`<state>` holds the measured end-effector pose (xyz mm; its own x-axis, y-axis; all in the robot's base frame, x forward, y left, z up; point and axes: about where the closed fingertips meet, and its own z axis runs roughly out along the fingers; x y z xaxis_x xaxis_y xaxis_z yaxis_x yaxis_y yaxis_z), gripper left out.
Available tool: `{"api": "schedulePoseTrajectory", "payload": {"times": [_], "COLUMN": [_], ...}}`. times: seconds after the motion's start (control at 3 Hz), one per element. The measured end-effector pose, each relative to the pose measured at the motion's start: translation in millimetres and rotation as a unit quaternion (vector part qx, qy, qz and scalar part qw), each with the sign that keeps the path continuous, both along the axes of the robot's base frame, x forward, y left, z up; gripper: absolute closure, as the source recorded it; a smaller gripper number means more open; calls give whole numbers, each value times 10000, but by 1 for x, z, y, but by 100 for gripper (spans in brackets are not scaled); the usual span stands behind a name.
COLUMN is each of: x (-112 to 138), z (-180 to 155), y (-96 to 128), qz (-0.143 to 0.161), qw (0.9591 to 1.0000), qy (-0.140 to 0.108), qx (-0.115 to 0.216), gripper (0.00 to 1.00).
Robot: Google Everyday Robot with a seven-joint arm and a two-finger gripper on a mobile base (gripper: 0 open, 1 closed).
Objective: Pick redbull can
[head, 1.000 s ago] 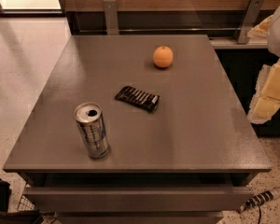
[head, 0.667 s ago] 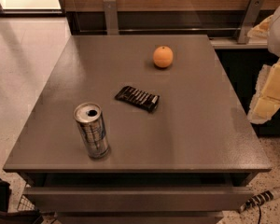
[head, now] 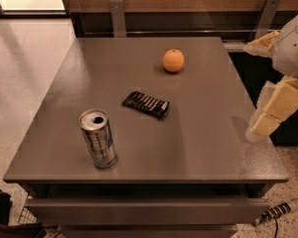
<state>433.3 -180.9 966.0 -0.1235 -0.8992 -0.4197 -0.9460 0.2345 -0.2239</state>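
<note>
Three items are being carried on the desk [head: 208, 143], and none is being seen displaced against the frame a second earlier; the gripper [head: 263, 124] is being moved from its former place.

Item one: the redbull can [head: 98, 139], being stood upright near the front left corner. It is a slim cylinder of silver metal with blue panels, its shiny top being shown with a dark drinking hole.

Item two: a flat, dark, ridged snack wrapper [head: 146, 104], being laid near the centre, apart from the can.

Item three: a round orange [head: 173, 60], being kept toward the back edge.

The gripper, cream-coloured and blocky, is being hung just off the right edge, well apart from the can; it is spread fully open. Bare matte grey surface is being left open between gripper and can.
</note>
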Motion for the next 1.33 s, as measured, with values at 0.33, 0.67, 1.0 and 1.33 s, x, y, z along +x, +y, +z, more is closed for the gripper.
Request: {"api": "schedulePoseTrajectory", "payload": {"times": [0.33,0.67,1.0,1.33], "x": [-1,1,3,0], "z": [-17,-42,-57,-62], "y": [29,68,98,121], "qz": [279,522,667,792], "qw": [9957,9761,9511,9276], "qy": [16,219,462,388], "qx": [880,2099,2982,3630], "gripper": [0,0,0,0]}}
